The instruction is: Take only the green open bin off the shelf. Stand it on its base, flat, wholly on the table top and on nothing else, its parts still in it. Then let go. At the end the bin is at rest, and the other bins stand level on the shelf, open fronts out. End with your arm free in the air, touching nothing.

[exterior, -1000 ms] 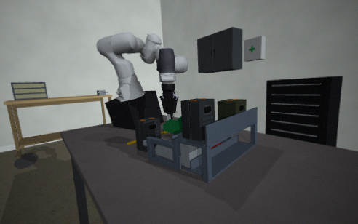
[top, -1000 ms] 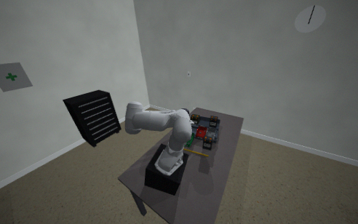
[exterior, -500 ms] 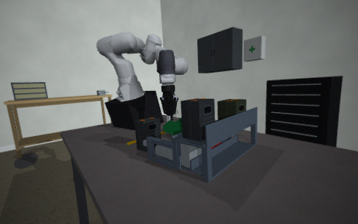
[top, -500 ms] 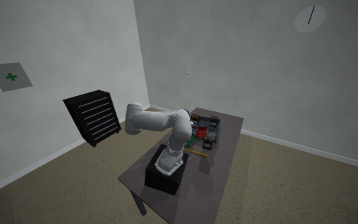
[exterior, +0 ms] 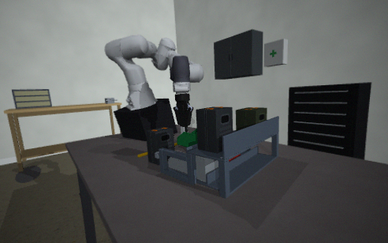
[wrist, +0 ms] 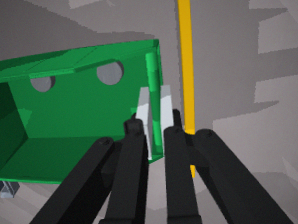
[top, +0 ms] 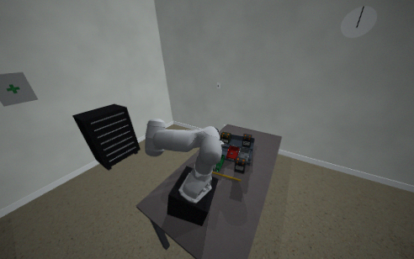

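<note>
Fingers (exterior: 185, 129) nearly shut, w/ grn bin's (top: 220, 163) (exterior: 187, 140) (wrist: 75, 115) end wall pinched btwn. Bin's off the shelf (top: 236, 139) (exterior: 250, 136), nr yel. strip (top: 227, 176) (exterior: 142, 155) (wrist: 186, 60); can't tell if it touches desk (top: 262, 168) (exterior: 296, 197) (wrist: 225, 60).

In the exterior view, the shelf (exterior: 250, 136) stands on the table (top: 236, 210) (exterior: 138, 197), right of centre. The open bin (top: 220, 163) (exterior: 187, 139) (wrist: 75, 110) is at mid-frame, behind the shelf's left part, under the hand (exterior: 185, 128) (wrist: 156, 100). In the wrist view, one fingertip is inside its right end wall, the other outside; the rod (top: 228, 177) (exterior: 143, 155) (wrist: 186, 65) lies further right. In the top view, another bin (top: 233, 152) sits right of the open bin.
</note>
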### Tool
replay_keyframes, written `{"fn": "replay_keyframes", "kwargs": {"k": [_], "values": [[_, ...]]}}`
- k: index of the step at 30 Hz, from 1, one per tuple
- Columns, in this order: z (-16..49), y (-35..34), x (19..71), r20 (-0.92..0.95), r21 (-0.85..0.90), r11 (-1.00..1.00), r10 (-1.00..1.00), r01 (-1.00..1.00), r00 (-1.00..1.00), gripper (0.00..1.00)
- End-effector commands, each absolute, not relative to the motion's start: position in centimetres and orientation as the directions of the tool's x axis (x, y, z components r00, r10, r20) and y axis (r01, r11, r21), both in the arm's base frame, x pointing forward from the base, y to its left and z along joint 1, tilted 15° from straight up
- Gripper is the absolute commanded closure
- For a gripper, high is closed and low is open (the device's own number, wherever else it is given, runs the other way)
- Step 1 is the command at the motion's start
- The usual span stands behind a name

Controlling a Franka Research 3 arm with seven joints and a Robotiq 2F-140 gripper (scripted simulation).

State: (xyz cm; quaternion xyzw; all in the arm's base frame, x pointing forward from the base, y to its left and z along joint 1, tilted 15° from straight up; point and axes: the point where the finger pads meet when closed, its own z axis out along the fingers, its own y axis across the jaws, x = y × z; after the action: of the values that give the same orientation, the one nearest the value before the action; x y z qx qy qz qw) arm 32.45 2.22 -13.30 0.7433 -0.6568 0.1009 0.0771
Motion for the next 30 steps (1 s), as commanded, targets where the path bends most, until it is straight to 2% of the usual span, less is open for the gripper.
{"fn": "replay_keyframes", "kwargs": {"k": [1, 30], "values": [[-13.33, 2.17, 32.69, 0.252, -0.024, -0.128, -0.960, -0.991, 0.118, 1.00], [-14.15, 1.92, 32.91, 0.252, -0.024, -0.128, -0.960, -0.991, 0.118, 1.00]]}}
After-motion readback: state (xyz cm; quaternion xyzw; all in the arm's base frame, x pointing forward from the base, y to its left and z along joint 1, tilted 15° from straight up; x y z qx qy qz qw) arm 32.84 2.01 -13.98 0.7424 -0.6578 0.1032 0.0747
